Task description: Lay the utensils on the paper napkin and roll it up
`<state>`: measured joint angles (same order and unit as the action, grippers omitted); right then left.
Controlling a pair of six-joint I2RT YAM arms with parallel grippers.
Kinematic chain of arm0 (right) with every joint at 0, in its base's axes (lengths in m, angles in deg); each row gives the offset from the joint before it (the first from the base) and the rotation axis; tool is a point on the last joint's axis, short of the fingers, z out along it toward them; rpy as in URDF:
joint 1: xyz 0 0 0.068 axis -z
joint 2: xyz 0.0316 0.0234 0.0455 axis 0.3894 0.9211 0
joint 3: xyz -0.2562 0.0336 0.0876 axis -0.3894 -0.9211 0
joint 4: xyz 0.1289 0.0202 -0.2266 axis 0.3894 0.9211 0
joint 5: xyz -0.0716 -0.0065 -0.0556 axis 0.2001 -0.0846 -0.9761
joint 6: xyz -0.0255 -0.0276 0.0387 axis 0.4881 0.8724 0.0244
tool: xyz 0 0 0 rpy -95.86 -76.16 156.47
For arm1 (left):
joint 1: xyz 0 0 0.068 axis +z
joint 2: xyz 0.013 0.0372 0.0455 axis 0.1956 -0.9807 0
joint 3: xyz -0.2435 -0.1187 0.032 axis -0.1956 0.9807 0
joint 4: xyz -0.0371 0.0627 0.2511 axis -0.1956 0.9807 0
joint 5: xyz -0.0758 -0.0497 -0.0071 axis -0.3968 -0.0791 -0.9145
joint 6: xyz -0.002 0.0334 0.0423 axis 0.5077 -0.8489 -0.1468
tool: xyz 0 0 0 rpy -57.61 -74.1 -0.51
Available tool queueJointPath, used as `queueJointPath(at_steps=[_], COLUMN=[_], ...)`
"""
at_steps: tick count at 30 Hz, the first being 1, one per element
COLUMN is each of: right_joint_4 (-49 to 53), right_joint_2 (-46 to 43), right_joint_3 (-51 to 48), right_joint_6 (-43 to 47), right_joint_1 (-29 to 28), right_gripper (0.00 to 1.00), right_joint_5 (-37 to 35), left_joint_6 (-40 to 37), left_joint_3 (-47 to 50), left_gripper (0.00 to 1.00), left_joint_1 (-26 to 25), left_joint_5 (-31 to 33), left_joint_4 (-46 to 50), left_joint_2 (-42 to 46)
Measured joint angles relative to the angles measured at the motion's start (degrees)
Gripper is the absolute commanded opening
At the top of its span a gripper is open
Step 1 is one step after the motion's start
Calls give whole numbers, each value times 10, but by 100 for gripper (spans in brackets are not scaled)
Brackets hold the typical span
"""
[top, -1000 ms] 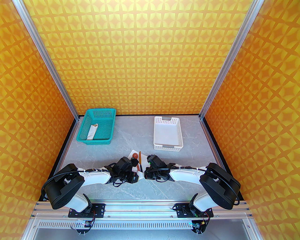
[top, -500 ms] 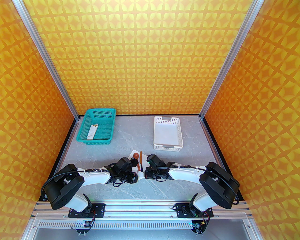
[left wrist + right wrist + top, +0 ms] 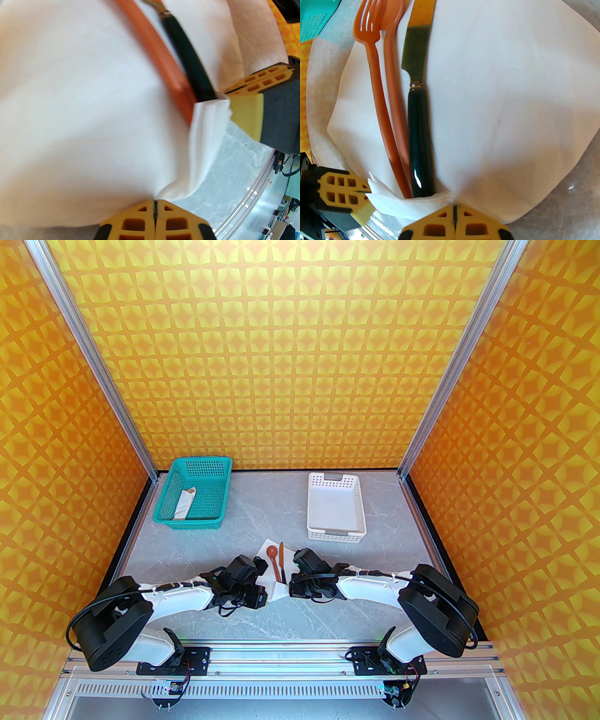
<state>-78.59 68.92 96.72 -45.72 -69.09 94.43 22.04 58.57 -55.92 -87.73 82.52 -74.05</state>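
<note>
Both clamp the paper napkin [image 3: 499, 93] at its edge: left tool [image 3: 154, 202] has pulled back leftward, right tool [image 3: 454, 207] hardly moved.

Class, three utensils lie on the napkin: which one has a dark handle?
The knife: its handle is glossy black, while the fork and spoon are orange-brown from end to end.

Toward the back of your grey marbled desk [image 3: 262, 521] stands a white slotted basket [image 3: 335, 534]. Well to the left of that white basket you see a teal mesh basket [image 3: 187, 522], and in it lies a slim white paper tube [image 3: 183, 506] with a tan tip at its far end. Behind the white basket rises an orange patterned wall [image 3: 281, 357], with an aluminium post [image 3: 447, 380] at either side.
</note>
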Motion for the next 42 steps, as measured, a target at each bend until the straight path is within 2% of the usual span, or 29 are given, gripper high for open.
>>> queueJointPath(at_steps=[9, 21, 42], right_joint_4=[0, 1, 5], right_joint_2=[0, 0, 0], right_joint_3=[0, 1, 2], right_joint_6=[3, 7, 9], right_joint_1=[0, 0, 0], right_gripper=[3, 3, 3], right_joint_5=[0, 0, -4], left_joint_6=[-1, 23, 16], left_joint_3=[0, -25, -52], left_gripper=[4, 4, 4], left_joint_1=[0, -20, -14], left_joint_5=[-12, -50, -36], left_joint_4=[10, -86, -94], left_joint_2=[76, -35, -89])
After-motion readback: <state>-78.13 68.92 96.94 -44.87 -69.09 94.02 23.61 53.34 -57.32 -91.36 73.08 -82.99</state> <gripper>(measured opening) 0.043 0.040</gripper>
